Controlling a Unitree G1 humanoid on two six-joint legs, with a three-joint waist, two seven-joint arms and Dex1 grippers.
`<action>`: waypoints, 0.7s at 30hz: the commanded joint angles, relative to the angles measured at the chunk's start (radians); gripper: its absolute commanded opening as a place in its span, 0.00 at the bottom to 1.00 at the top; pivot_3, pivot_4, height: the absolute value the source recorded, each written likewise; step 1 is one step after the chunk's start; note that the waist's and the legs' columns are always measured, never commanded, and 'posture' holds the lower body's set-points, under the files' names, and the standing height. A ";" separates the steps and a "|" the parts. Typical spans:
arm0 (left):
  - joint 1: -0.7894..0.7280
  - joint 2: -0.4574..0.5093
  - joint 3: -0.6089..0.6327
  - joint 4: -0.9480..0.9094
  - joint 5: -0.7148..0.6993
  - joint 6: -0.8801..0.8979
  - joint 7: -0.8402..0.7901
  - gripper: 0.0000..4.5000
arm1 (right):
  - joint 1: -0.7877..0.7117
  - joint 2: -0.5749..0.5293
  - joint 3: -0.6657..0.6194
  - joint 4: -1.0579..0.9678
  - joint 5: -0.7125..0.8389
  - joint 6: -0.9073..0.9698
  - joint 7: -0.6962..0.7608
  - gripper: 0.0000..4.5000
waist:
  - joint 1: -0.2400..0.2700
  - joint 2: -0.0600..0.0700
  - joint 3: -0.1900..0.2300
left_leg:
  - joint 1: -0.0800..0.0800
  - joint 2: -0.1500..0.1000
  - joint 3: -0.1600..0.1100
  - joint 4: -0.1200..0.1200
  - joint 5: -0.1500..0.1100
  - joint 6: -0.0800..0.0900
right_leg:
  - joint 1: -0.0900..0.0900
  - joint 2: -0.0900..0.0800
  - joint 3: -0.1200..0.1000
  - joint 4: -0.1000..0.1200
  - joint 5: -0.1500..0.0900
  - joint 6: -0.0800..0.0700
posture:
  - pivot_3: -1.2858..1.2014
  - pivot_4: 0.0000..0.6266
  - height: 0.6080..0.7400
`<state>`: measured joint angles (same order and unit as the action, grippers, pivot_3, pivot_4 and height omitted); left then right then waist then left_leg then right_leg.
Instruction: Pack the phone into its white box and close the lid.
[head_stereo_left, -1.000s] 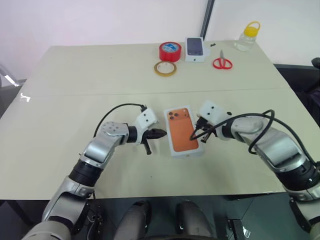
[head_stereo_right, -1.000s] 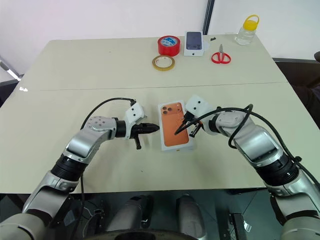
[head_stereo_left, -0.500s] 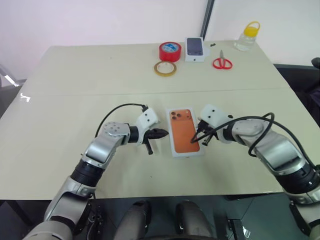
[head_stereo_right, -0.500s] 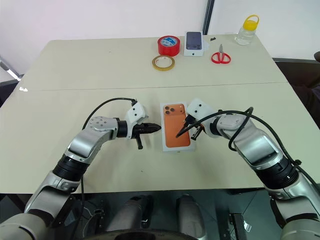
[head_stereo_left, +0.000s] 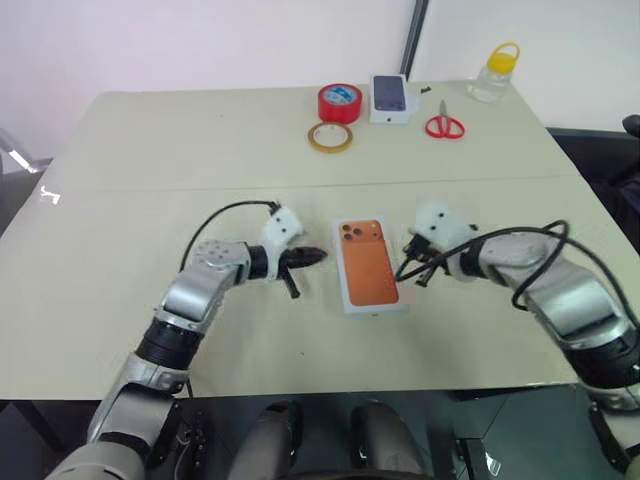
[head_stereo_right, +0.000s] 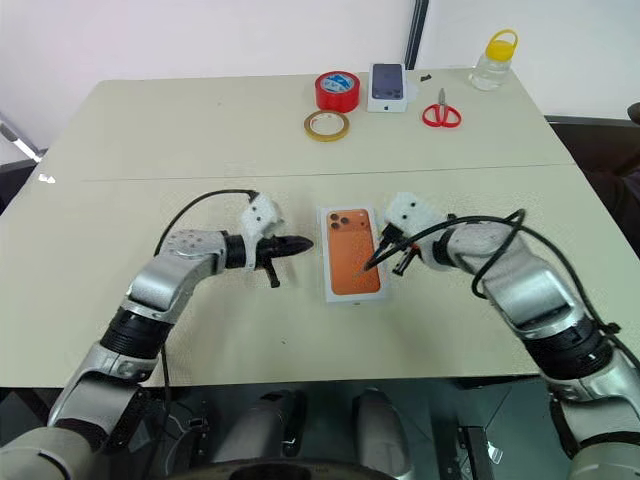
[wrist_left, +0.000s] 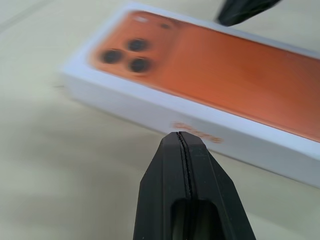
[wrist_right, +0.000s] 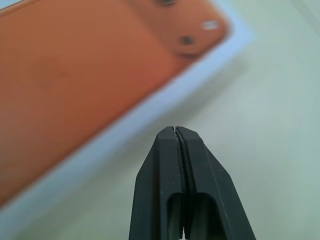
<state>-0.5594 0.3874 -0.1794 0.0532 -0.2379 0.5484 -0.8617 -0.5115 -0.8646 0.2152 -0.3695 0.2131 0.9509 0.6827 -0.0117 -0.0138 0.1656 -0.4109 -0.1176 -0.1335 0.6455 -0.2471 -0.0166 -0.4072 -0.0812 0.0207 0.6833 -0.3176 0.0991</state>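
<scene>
Pincers on both my arms are pressed shut and hold nothing. My left gripper (head_stereo_left: 313, 256) hangs just beside the left long side of the box and points at it. My right gripper (head_stereo_left: 405, 270) hangs at the right long side, its tips near the edge; if they touch it, I cannot tell.

Between them the lid (head_stereo_left: 367, 264) sits flat on the white box (wrist_left: 165, 107), with the printed orange phone facing up. No gap shows along the side wall that I see from my left wrist. The phone itself is hidden, so I judge it is inside and the task is almost done. Perhaps one last press on the lid is left.

Far from me, at the back of the table (head_stereo_left: 150, 160), lie a red tape roll (head_stereo_left: 338, 102), a yellowish tape ring (head_stereo_left: 330, 137), a small white box with a dark phone picture (head_stereo_left: 389, 98), red scissors (head_stereo_left: 444, 124) and a bottle with a yellow cap (head_stereo_left: 494, 72). Nothing stands in my way.
</scene>
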 joint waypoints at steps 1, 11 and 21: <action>-0.066 -0.039 0.066 -0.003 -0.060 0.017 0.028 0.00 | 0.046 -0.034 -0.096 -0.044 0.051 -0.075 0.077 0.01 | 0.003 0.000 0.000 | 0.000 0.000 0.000 0.000 0.000 0.000 | 0.000 0.000 0.000 0.000 0.000 0.000 | 0.52 0.24 1.00; -0.174 -0.116 -0.125 0.235 0.130 -0.089 0.055 0.00 | 0.209 -0.023 -0.124 -0.201 0.172 -0.060 0.155 0.01 | -0.002 -0.001 0.000 | 0.001 0.000 0.000 0.001 0.000 0.001 | 0.002 0.000 -0.001 0.000 0.000 0.001 | 0.52 0.24 1.00; -0.177 -0.119 -0.087 0.270 0.146 -0.129 0.071 0.00 | 0.234 -0.014 -0.109 -0.179 0.130 -0.082 0.091 0.01 | 0.002 -0.002 -0.001 | 0.002 -0.001 0.000 0.002 0.000 0.001 | 0.004 0.000 -0.001 -0.001 0.000 0.001 | 0.52 0.24 1.00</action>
<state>-0.7466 0.2623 -0.3043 0.3156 -0.0855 0.4249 -0.8134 -0.2636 -0.8842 0.1420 -0.5422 0.3533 0.8907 0.7860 -0.0095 -0.0163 0.1642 -0.4092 -0.1182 -0.1337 0.6474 -0.2475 -0.0160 -0.4033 -0.0817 0.0200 0.6825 -0.3171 0.1002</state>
